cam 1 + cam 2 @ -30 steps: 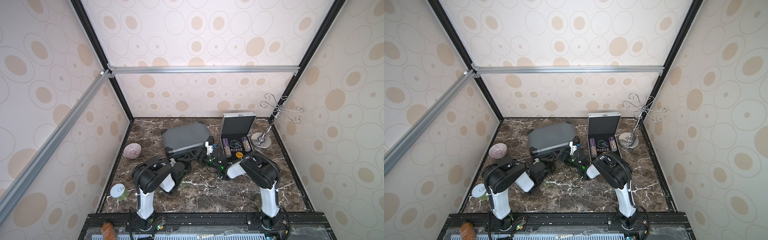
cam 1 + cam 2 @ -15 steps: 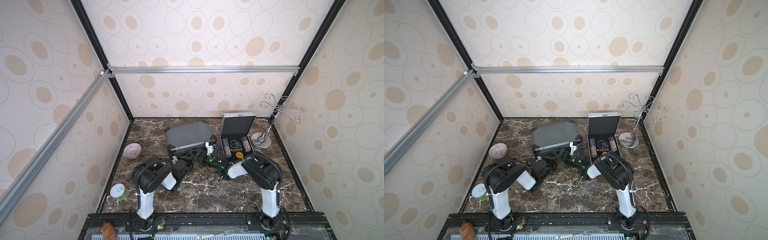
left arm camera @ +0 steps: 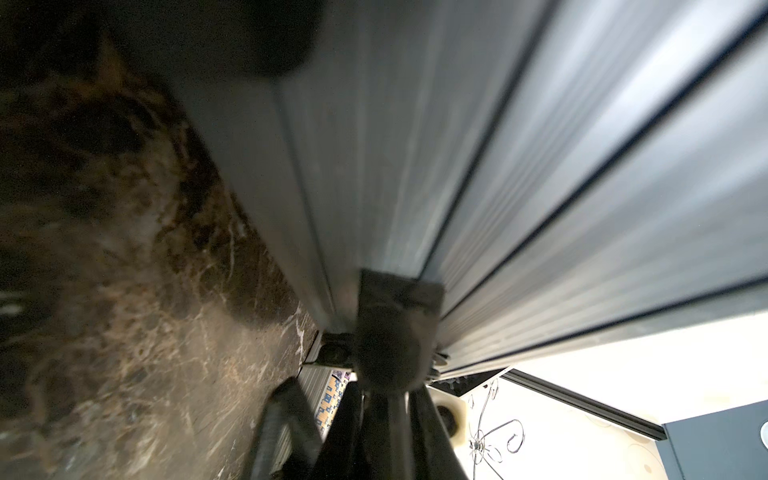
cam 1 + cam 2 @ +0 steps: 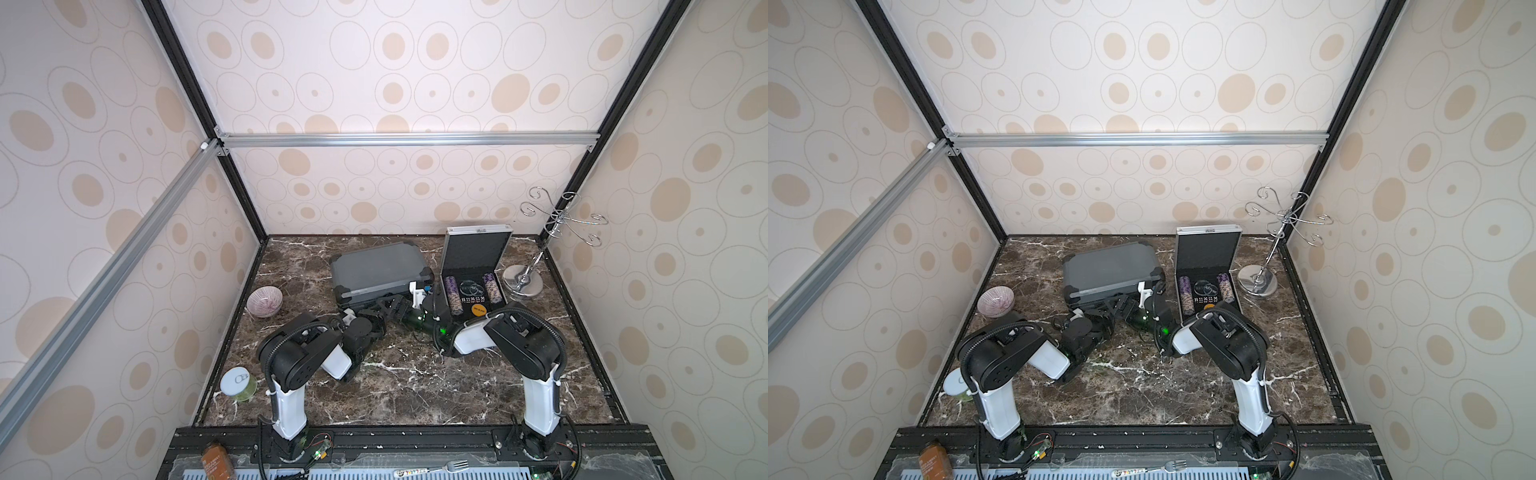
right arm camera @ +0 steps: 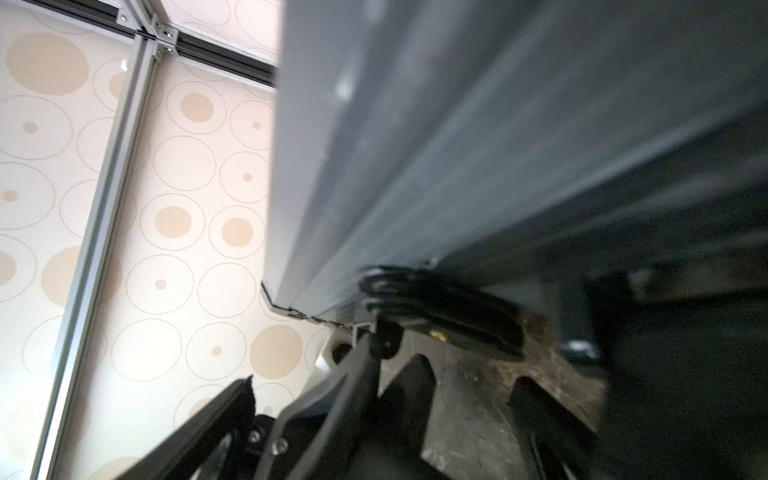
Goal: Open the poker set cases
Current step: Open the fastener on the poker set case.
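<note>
The larger case [image 4: 378, 266] sits toward the back of the worktop [image 4: 415, 386], a little left of the middle. It is dark grey, with black corner caps and a lighter strip along its front edge. Its lid looks down in both top views.

My left fingers [image 3: 395, 332] are closed together, with the tip pressed to the ribbed front wall at the seam. I cannot tell whether they pinch anything there. My right fingers [image 5: 345, 382] are spread wide near the middle of the case's front. One tip is just beside the end of the black handle [image 5: 440, 307], and they hold nothing.

Just to the right stands the smaller silver case [image 4: 473, 253], already open. It has an aluminium frame, an upright lid and a black foam lining. Two rows of purple-and-white chips [image 4: 453, 293] flank a round clear piece. What look like dice and an orange disc [image 4: 478, 309] lie in front.
</note>
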`<action>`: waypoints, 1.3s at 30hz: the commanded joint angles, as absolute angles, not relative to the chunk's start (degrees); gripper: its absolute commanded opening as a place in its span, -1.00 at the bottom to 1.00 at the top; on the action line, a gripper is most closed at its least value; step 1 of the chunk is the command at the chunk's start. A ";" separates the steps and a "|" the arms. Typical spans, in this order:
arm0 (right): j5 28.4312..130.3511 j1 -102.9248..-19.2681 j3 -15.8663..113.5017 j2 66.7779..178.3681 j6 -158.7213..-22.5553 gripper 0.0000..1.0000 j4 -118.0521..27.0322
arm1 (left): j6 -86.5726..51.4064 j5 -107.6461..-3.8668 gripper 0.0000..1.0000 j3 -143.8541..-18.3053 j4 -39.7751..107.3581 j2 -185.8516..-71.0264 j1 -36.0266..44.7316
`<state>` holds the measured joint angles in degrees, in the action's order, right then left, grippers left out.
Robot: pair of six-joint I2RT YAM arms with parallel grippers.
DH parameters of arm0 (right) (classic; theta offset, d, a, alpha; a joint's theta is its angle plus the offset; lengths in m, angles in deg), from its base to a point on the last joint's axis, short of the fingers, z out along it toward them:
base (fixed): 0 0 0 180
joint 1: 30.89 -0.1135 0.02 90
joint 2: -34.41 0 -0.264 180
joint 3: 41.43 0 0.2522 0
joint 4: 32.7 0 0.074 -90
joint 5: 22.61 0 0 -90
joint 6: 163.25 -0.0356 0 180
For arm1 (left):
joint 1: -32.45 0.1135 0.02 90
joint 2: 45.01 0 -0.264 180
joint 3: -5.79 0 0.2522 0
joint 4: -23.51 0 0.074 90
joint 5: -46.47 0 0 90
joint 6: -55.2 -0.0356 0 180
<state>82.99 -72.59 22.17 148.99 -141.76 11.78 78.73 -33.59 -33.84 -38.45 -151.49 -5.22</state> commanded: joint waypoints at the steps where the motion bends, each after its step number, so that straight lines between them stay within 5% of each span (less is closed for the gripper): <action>1: 82.95 -72.21 24.40 149.87 -141.98 0.97 13.83 | 83.23 -39.39 -1.00 -36.71 -60.97 -145.25 -6.77; 39: 81.41 -71.69 22.08 149.01 -142.95 0.97 11.48 | 84.64 -39.48 -1.00 -37.55 -62.90 -143.45 -6.96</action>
<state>81.72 -71.78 20.58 147.77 -142.09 10.07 78.78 -34.07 -33.62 -37.29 -148.88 -5.22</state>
